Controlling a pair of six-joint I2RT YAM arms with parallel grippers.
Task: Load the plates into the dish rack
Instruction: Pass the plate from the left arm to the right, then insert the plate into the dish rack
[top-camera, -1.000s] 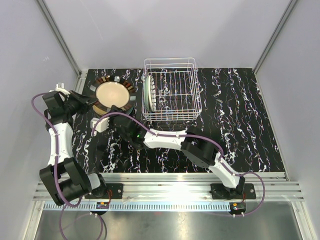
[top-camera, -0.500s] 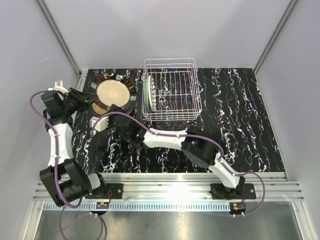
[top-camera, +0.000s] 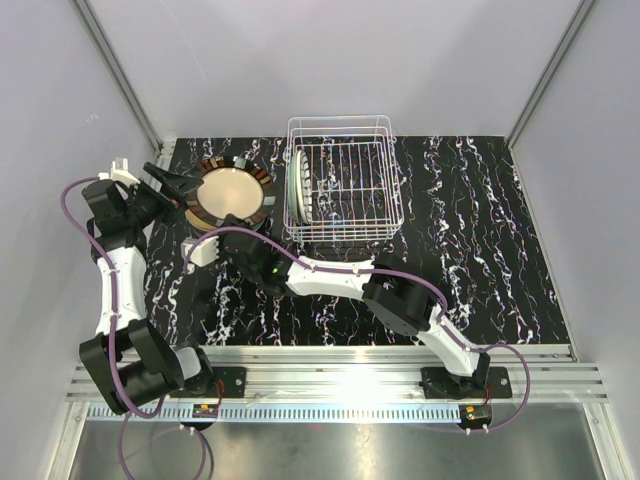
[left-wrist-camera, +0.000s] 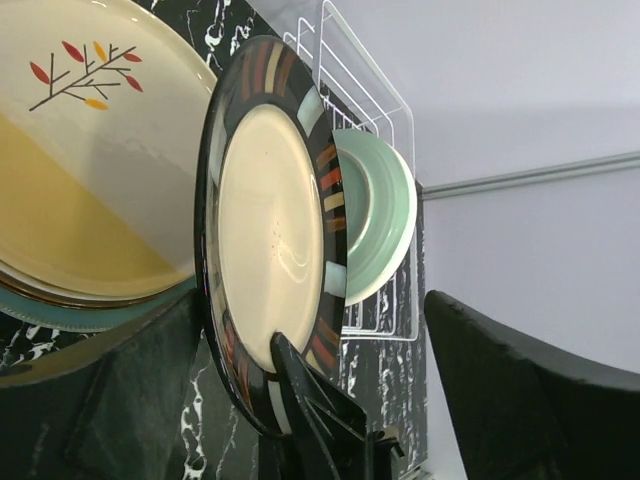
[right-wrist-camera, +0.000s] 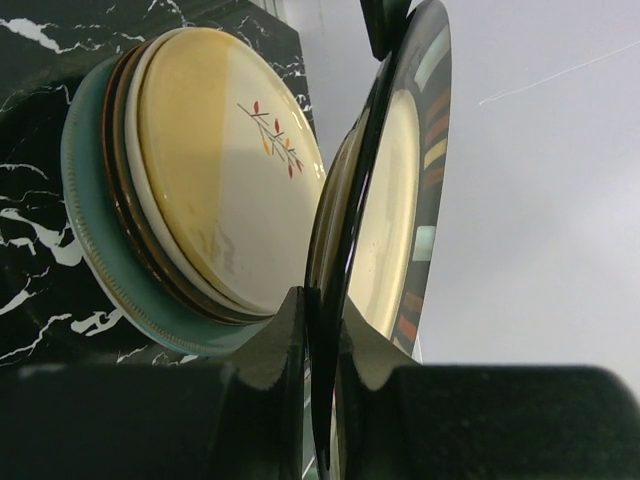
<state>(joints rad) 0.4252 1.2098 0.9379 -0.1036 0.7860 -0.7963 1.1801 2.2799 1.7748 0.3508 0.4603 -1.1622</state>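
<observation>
A black bench (top-camera: 470, 250) veined in white like marble forms the floor of a small booth. Plain pale grey walls close it in: a back wall (top-camera: 330, 60), a left wall (top-camera: 50, 120) and a right wall (top-camera: 600, 150). Slanted aluminium posts (top-camera: 117, 75) run up the two rear corners. Along the near edge lies a ribbed aluminium rail (top-camera: 300, 378), with a bright glare (top-camera: 350, 385) at its middle. Below it sits a dull steel sheet (top-camera: 340, 445). In the left wrist view a thin pale strip (left-wrist-camera: 540, 173) crosses the grey wall.

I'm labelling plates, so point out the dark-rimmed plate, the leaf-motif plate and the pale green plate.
dark-rimmed plate (left-wrist-camera: 275, 240), left wrist view, its cream centre.
leaf-motif plate (left-wrist-camera: 90, 150), left wrist view, face below the sprig.
pale green plate (left-wrist-camera: 378, 215), left wrist view, its inner well.
</observation>
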